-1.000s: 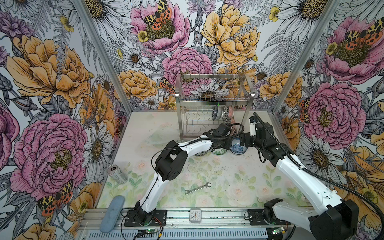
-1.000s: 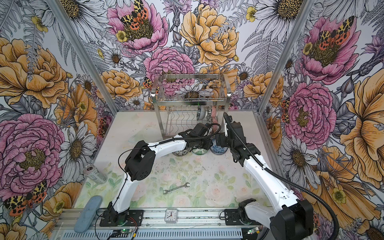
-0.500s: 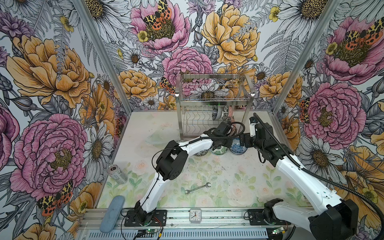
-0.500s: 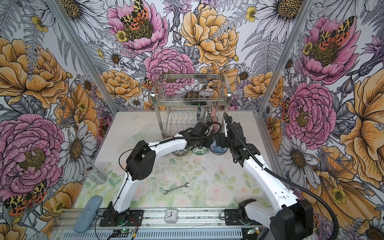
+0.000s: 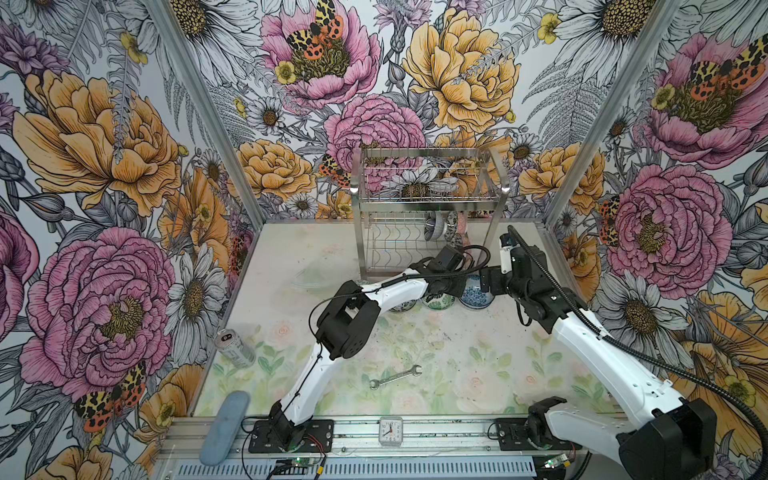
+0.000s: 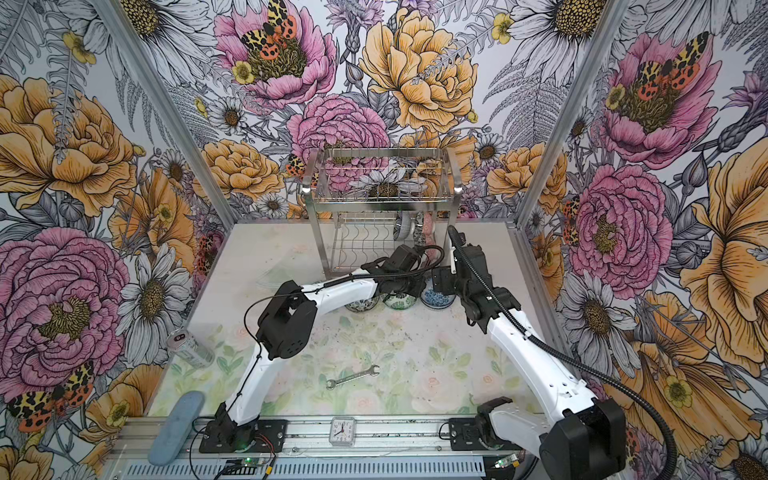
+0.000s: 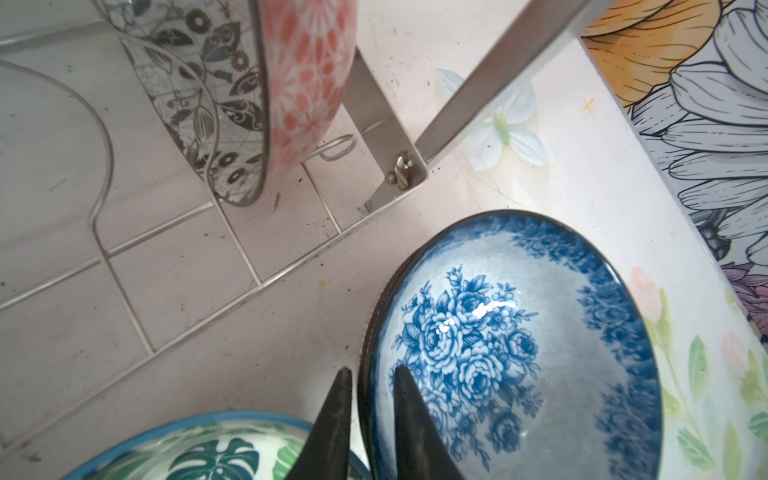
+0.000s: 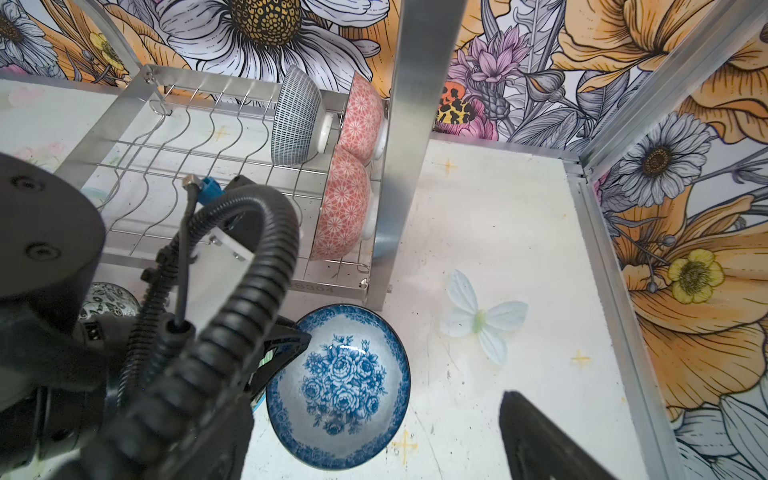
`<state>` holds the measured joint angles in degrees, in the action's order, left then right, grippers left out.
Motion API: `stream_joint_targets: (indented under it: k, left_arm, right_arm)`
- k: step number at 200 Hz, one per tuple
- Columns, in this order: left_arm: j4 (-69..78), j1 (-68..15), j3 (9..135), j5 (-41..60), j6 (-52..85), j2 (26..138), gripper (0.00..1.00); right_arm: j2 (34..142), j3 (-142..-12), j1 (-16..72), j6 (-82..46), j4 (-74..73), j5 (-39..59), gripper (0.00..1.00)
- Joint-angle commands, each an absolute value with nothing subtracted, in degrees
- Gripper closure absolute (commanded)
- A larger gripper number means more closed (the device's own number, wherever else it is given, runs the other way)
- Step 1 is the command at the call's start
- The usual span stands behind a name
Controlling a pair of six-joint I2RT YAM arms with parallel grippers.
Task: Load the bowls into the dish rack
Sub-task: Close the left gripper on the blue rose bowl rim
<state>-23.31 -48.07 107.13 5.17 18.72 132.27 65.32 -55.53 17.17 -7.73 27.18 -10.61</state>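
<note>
Just in front of the dish rack, the blue-white floral bowl sits upright on the bench, beside a green-leaf bowl. Over its rim the left hand sits astride, one finger inside, one outside, narrowly apart; whether they pinch it cannot be told. Close by, the right hand hovers, spread wide and empty. Two pink bowls and a grey-striped bowl stand on edge in the rack's lower shelf.
</note>
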Motion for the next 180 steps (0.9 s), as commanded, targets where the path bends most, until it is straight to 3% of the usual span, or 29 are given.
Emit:
stream_joint_targets:
  k: [1, 127, 180]
  left_arm:
    - [-24.2, -47.6, 108.7, 4.1, 18.6, 132.8, 0.82]
    - [-24.7, -47.6, 109.5, 3.8, 18.8, 131.5, 1.0]
    - [-24.7, -47.6, 111.0, 5.5, 18.9, 131.1, 1.0]
  right_arm:
    - [65.0, -54.9, 16.7, -8.5, 25.2, -9.9, 0.05]
    - [65.2, -54.5, 16.6, -8.8, 24.7, -9.1, 0.05]
    - [65.2, -54.6, 16.4, -9.0, 24.6, -8.6, 0.05]
